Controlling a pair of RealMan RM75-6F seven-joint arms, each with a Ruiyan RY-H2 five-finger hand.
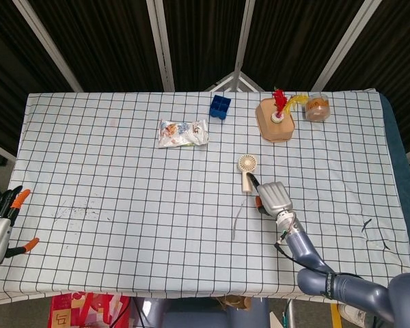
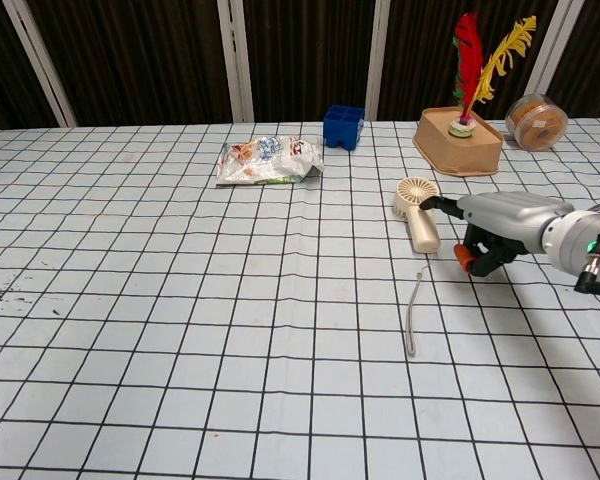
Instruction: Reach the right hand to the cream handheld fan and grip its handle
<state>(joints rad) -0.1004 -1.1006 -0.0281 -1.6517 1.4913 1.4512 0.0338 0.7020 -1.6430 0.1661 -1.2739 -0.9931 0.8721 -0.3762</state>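
the right hand (image 2: 500,226) sits right of centre, fingers apart and holding nothing, a dark fingertip just beside the cream handheld fan (image 2: 418,209) lying flat on the checked cloth (image 2: 180,330), so the reach looks nearly done, the handle grip not yet made.

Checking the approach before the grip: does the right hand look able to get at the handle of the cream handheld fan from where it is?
Probably yes. The right hand sits just beside the cream handheld fan, whose handle lies flat on the checked tablecloth, with nothing between them.
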